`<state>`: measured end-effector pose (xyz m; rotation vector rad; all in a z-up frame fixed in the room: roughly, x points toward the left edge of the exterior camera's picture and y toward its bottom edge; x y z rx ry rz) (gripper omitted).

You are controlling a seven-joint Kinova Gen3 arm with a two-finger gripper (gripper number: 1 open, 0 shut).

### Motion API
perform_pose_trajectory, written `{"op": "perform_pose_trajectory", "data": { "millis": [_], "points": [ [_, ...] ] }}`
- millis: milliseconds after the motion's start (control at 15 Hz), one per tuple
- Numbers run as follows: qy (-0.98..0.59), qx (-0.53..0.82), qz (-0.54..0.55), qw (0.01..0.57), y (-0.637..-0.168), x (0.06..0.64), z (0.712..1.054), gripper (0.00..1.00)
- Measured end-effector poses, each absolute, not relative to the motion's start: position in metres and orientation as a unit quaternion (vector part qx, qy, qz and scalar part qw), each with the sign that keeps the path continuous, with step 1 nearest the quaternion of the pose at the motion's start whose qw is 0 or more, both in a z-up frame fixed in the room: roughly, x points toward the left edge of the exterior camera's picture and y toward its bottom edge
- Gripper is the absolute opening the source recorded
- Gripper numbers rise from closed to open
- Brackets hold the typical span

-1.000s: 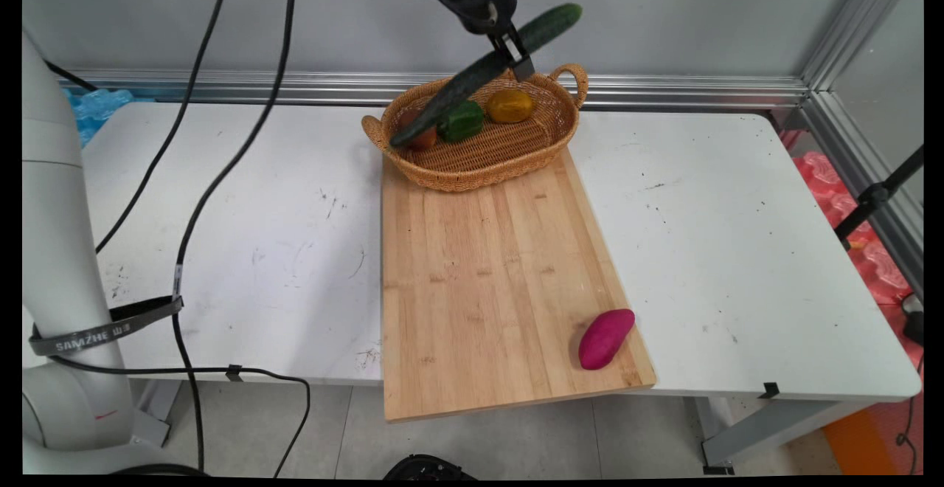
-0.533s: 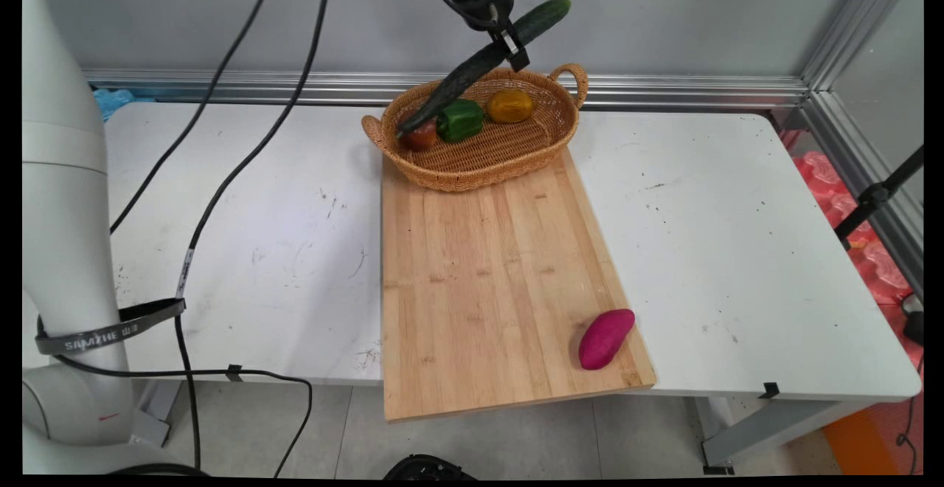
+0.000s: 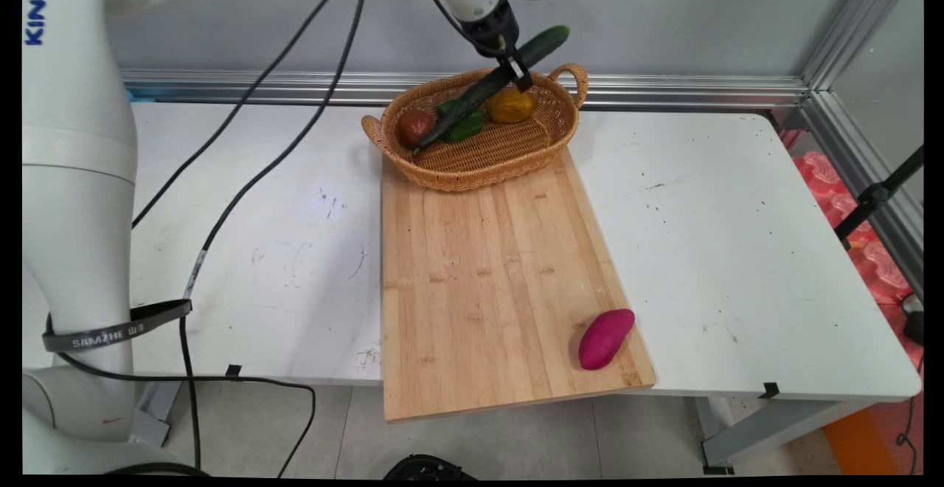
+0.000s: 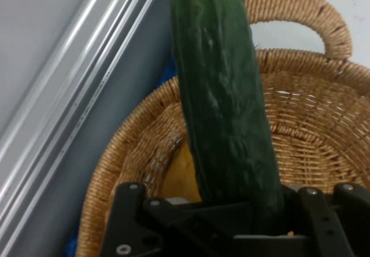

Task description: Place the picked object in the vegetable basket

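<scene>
My gripper [image 3: 514,74] is shut on a long dark green cucumber [image 3: 493,85], held slanted over the wicker basket [image 3: 516,159] at the table's back. The cucumber's low end reaches down into the basket between a red tomato [image 3: 414,125] and a green pepper [image 3: 466,130]; its high end sticks up past the right handle. A yellow-orange fruit [image 3: 510,105] lies just under the gripper. In the hand view the cucumber [image 4: 222,95] rises from the gripper [image 4: 243,213] across the basket's rim [image 4: 127,153].
A wooden cutting board [image 3: 487,280] lies in front of the basket, reaching the table's near edge. A purple sweet potato [image 3: 605,338] rests on its near right corner. Black cables [image 3: 243,155] hang over the table's left half.
The gripper has come down toward the basket with the cucumber. The cucumber's low end now sits inside the basket, and the tomato shows beside it.
</scene>
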<state>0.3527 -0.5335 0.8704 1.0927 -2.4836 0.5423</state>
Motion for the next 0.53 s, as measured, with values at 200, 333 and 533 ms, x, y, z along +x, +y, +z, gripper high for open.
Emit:
{"op": "perform_pose_trajectory", "data": {
  "millis": [200, 333, 533],
  "points": [
    [-0.881, 0.393, 0.183, 0.189, -0.541, 0.352, 0.852, 0.00],
    [-0.881, 0.395, 0.177, 0.192, -0.543, 0.353, 0.843, 0.00],
    [-0.882, 0.394, 0.168, 0.197, -0.541, 0.352, 0.836, 1.00]
  ]
}}
